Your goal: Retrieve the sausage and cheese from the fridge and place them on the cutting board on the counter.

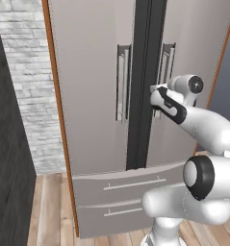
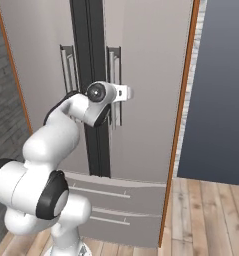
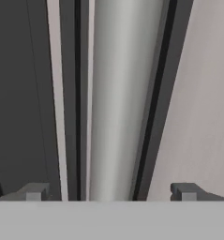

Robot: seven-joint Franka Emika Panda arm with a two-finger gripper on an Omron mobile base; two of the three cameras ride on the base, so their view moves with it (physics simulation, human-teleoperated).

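Spread wide and holding nothing, my gripper point(image 3: 108, 191) faces the right-hand door handle point(image 3: 118, 98) of the fridge point(image 1: 92, 96), its two dark fingertips point(image 3: 36, 191) standing one to each side of the bar with clear gaps between pad and metal. Straight ahead of the pincer and very close, the handle runs as a pale vertical cylinder, its long axis crossing the line between the fingers at a right angle, which I judge to be the alignment a squeeze needs. Off to one side of the pincer lies the dark centre strip point(image 1: 144, 81) dividing the two doors; to the other, the flat grey face of the right door. From the right base camera, the hand point(image 2: 122, 93) sits level with the middle of the bar point(image 2: 114, 85), seemingly at or just short of it; from the left base camera the wrist covers only part of that handle point(image 1: 167, 60). Both doors are shut, so the sausage and cheese, presumably inside, are hidden behind them. Below the pincer, the two lower drawers point(image 1: 121, 194) are also closed. My reading is that the task stands at its first step, opening the fridge: a small advance to seat the bar deeper between the pads, then a closing of the fingers, then a pull outward on an arc around the hinge at the door's far edge. A slip off the round bar is the likely hazard if I close too shallow.
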